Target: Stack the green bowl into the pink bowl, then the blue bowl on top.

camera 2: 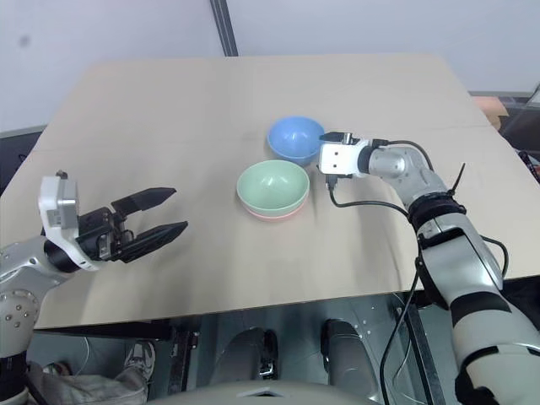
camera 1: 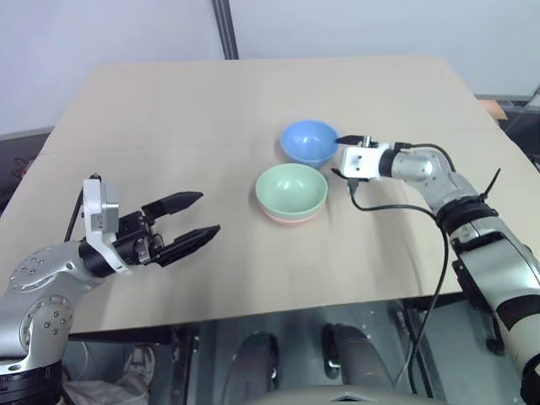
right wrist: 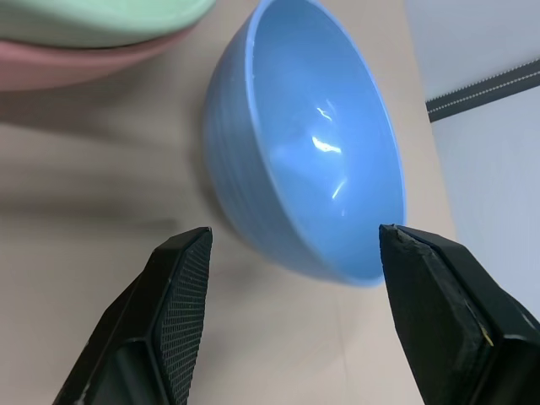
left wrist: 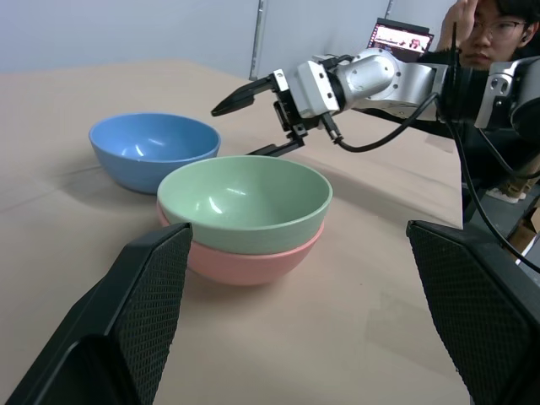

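Looking down from the head camera, we see the green bowl (camera 1: 291,189) nested in the pink bowl (camera 1: 290,218), right of the frame's centre, with the blue bowl (camera 1: 309,141) just above it, close beside the stack and upright on the table (camera 1: 169,118). The left wrist view adds what the head views lack: a person (left wrist: 494,34) seated beyond the table's far side, and the pink bowl's full side under the green one. Our right gripper (camera 1: 345,150) reaches in from the right of the frame, fingers spread and empty; in its wrist view they straddle the blue bowl's rim without touching it. Our left gripper (camera 1: 190,221) hangs at lower left, wide open, holding nothing, well apart from the bowls. Bare tabletop lies all around the bowls, out to every edge.
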`<control>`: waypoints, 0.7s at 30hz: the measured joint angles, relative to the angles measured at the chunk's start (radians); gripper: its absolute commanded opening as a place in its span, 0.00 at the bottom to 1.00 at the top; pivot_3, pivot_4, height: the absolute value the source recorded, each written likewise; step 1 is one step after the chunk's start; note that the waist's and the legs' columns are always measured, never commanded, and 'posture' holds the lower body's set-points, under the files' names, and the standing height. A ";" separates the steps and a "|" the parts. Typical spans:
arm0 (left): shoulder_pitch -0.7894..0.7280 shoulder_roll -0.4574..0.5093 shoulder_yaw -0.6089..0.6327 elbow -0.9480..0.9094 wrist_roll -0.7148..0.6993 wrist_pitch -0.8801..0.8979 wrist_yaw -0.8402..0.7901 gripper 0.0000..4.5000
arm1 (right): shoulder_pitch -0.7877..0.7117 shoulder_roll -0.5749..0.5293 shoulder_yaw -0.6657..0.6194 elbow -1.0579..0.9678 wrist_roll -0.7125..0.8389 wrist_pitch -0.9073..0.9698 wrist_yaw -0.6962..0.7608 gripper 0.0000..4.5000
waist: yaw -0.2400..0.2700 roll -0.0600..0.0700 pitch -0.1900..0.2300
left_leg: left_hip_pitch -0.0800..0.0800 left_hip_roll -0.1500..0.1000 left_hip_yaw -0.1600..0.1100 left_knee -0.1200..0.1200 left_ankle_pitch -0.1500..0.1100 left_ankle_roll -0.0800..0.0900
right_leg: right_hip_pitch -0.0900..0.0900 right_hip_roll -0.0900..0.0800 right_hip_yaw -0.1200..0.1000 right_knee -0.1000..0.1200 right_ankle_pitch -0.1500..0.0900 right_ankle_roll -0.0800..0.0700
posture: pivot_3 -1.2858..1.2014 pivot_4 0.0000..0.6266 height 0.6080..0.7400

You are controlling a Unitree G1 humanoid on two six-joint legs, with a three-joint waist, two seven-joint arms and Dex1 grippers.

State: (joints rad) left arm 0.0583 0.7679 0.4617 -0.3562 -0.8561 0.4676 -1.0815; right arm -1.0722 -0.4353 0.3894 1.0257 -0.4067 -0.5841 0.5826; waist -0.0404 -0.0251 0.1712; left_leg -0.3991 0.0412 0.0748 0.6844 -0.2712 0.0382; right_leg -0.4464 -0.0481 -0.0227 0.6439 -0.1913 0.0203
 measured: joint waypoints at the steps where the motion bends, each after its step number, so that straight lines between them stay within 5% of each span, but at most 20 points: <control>1: 0.000 0.000 0.000 -0.002 0.000 0.000 0.001 0.96 | -0.008 0.012 0.006 0.019 -0.011 -0.004 -0.011 0.73 | 0.000 0.000 0.000 | 0.000 0.000 0.000 0.000 0.000 0.000 | 0.000 0.000 0.000 0.000 0.000 0.000 | 0.52 0.24 1.00; 3: 0.000 -0.001 0.000 -0.007 -0.001 0.000 0.007 0.96 | -0.021 0.038 0.018 0.058 -0.031 -0.009 -0.035 0.73 | 0.000 0.000 0.000 | 0.000 0.000 0.000 0.000 0.000 0.000 | 0.000 0.000 0.000 0.000 0.000 0.000 | 0.52 0.24 1.00; 6: 0.005 -0.005 0.000 -0.012 -0.002 0.000 0.015 0.96 | -0.043 0.067 0.033 0.117 -0.061 -0.009 -0.072 0.55 | 0.000 0.000 0.000 | 0.000 0.001 0.000 0.000 0.000 0.000 | 0.000 0.000 0.000 0.000 0.000 0.000 | 0.52 0.24 1.00; 11: 0.034 -0.007 0.003 -0.030 -0.010 0.000 0.023 0.96 | -0.066 0.071 0.046 0.164 -0.101 -0.016 -0.111 0.02 | 0.000 0.000 0.000 | 0.000 0.001 0.000 0.000 0.000 0.000 | 0.000 -0.001 0.000 0.000 0.000 -0.001 | 0.52 0.24 1.00; 16: 0.044 -0.013 0.006 -0.040 -0.011 0.000 0.038 0.96 | -0.066 0.026 0.055 0.148 -0.107 -0.071 -0.103 0.00 | 0.000 0.002 0.001 | 0.000 0.000 0.000 -0.001 0.000 0.000 | 0.000 -0.001 0.000 0.000 0.000 -0.001 | 0.52 0.24 1.00; 21: 0.010 -0.031 -0.007 -0.039 -0.008 -0.004 0.055 0.96 | 0.029 -0.070 -0.037 -0.186 0.131 -0.010 0.174 0.00 | 0.004 0.002 0.001 | -0.001 0.002 -0.001 -0.001 0.000 0.000 | 0.000 -0.001 -0.001 -0.001 0.001 0.002 | 0.52 0.24 1.00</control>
State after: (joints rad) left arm 0.0683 0.7369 0.4551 -0.3947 -0.8639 0.4638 -1.0264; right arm -1.0429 -0.5051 0.3521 0.8394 -0.2759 -0.5943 0.7568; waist -0.0361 -0.0227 0.1727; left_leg -0.3998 0.0437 0.0736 0.6835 -0.2714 0.0383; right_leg -0.4460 -0.0488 -0.0236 0.6431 -0.1902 0.0222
